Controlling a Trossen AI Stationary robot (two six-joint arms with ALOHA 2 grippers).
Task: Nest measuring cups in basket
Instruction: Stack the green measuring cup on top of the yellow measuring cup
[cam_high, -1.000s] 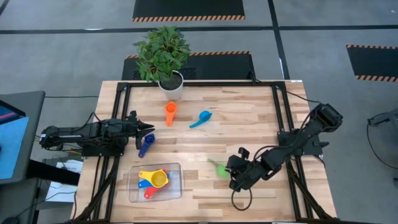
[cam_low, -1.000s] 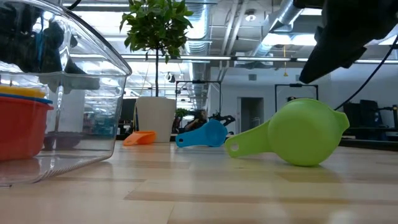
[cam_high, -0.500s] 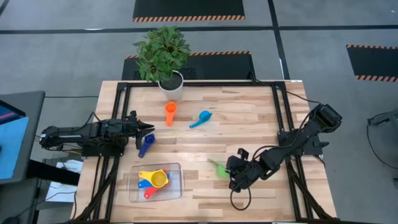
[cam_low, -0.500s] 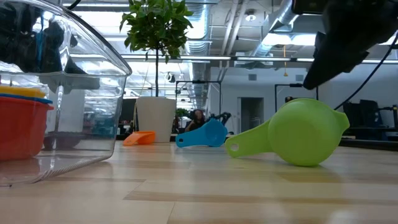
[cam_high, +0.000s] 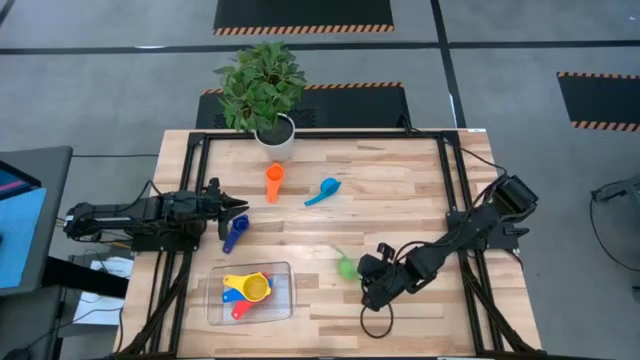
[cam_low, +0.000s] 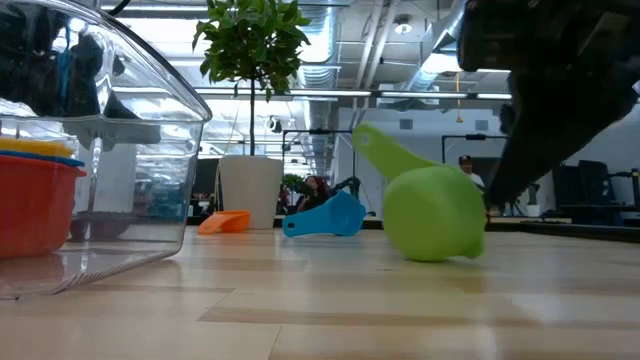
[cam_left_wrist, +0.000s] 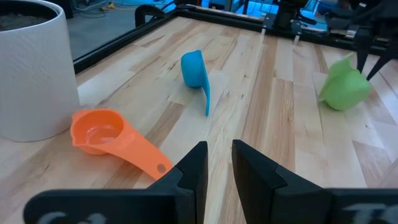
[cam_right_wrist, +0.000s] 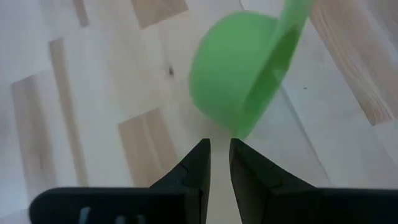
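A: How far along is the nesting looking?

B: Partly done, I'd judge. The clear basket (cam_high: 284, 298) is sitting near the front edge of the desk (cam_high: 400, 200), and cups are lying inside it: a yellow cup (cam_high: 257, 287) on top, with a red cup (cam_high: 240, 309) and a blue one under it. From the low view they seem to be stacking into each other, though I cannot tell how neatly.

A: And what is waiting outside?

B: Four cups. The orange cup (cam_high: 274, 181) is lying just in front of the white plant pot (cam_high: 277, 138), the light blue cup (cam_high: 323, 191) is resting beside it, the dark blue cup (cam_high: 233, 235) is sitting just off the tip of the left tool (cam_high: 238, 208), and the green cup (cam_high: 347, 266) is tipping on its side to the right of the basket.

A: Are the tools carrying anything?

B: Neither seems to be. The left tool is hovering with its fingers nearly together, only a narrow gap showing, nothing between them. The right tool (cam_high: 368, 290) is poised right beside the green cup, fingers likewise almost closed and gripping nothing; whether the fingertips are touching the cup, I cannot tell.
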